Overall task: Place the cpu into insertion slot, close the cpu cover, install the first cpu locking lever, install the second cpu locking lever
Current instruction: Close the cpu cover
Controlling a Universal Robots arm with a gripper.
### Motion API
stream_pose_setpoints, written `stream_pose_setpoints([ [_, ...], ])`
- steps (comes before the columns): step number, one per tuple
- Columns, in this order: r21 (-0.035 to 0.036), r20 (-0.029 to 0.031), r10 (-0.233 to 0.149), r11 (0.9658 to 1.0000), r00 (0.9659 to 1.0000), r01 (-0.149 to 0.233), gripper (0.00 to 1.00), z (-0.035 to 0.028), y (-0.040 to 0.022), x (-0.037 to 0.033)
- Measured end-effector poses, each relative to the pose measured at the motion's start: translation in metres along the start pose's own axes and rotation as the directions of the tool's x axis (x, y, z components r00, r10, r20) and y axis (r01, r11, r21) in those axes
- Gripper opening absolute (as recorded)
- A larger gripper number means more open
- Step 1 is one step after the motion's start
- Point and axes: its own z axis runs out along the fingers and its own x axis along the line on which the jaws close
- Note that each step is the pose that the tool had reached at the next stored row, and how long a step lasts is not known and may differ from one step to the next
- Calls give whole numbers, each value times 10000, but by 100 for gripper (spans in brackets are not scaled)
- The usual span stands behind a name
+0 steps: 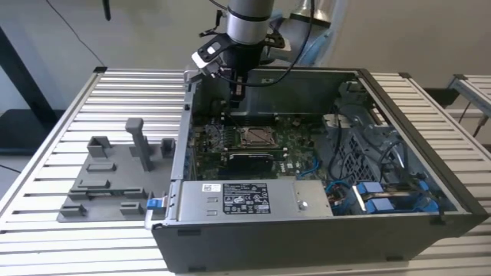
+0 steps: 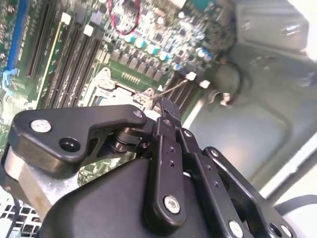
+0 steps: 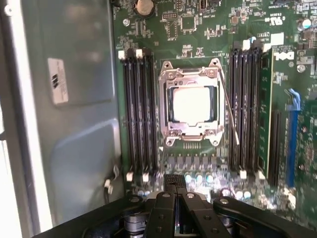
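Slatted metal table (image 1: pixel 115 92) carries an open computer case (image 1: pixel 307 241), and a green motherboard (image 3: pixel 198 29) lies on the floor of it. At the middle of this board sits the insertion slot (image 3: pixel 190 74). The cpu (image 3: pixel 192 104) lies inside the slot as a pale square. The metal cover (image 3: pixel 190 133) seems to be folded down around its edges, though the glare makes this hard to confirm. One thin locking lever (image 3: pixel 229 111) runs slanted along one side of the slot, and its free end stands away from the frame. Black memory sockets (image 3: pixel 138 114) flank the slot on both sides. The gripper (image 3: pixel 173 178) hangs near the slot, between it and the case wall, and does not touch it. Its two black fingers are pressed together, and I see nothing between them. Well apart from the slot, outside the case, a grey fixture tray (image 1: pixel 107 184) rests on the table.
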Motion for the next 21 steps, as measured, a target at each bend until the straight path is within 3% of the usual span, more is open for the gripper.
stream_pose_setpoints([
  [8,183,-122,10,9998,9999,-7,11,22,-186,16],
  [11,215,-228,3,9998,9997,2,11,31,-248,19],
  [14,261,-299,-2,9997,9996,10,11,45,-263,20],
  [17,270,-297,2,9996,9996,6,11,97,-259,14],
  [21,273,-297,1,9996,9996,7,11,108,-259,12],
])
